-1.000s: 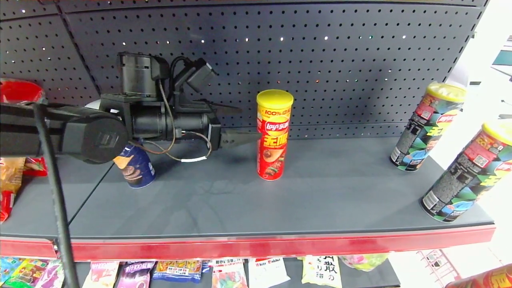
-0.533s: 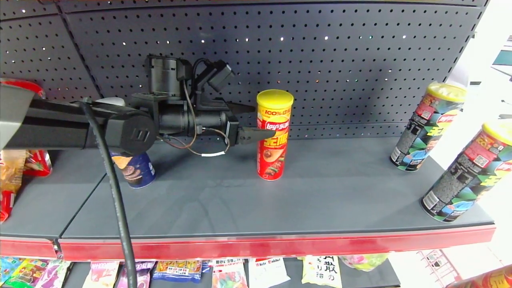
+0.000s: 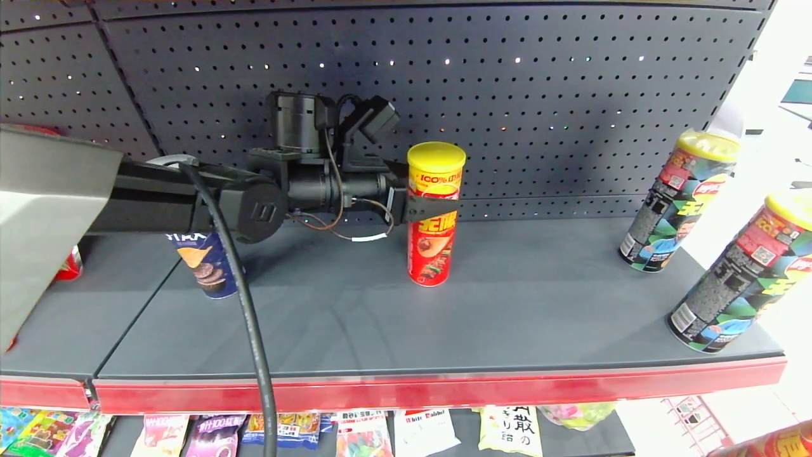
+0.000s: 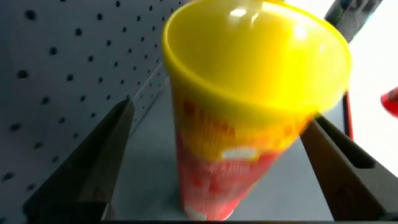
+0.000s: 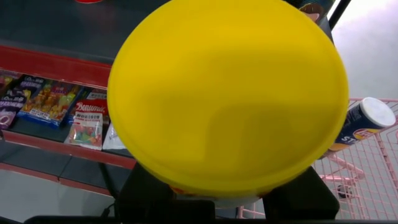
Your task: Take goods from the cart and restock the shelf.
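A red chips can with a yellow lid stands upright mid-shelf. My left gripper reaches in from the left at the can's upper half and is open, with one finger across its front and the other behind it. In the left wrist view the same can sits between the two spread fingers, with a gap on each side. My right gripper is shut on another yellow-lidded chips can, held off the shelf. A red can shows at the head view's lower right corner.
The grey shelf has a red front lip. A blue can stands left under my arm, and two black-and-green cans lean at the right end. Snack bags fill the lower shelf. A pink cart holds a lying can.
My left arm has moved right along the shelf, and its open fingers have come around the red can. The can has stayed in place.
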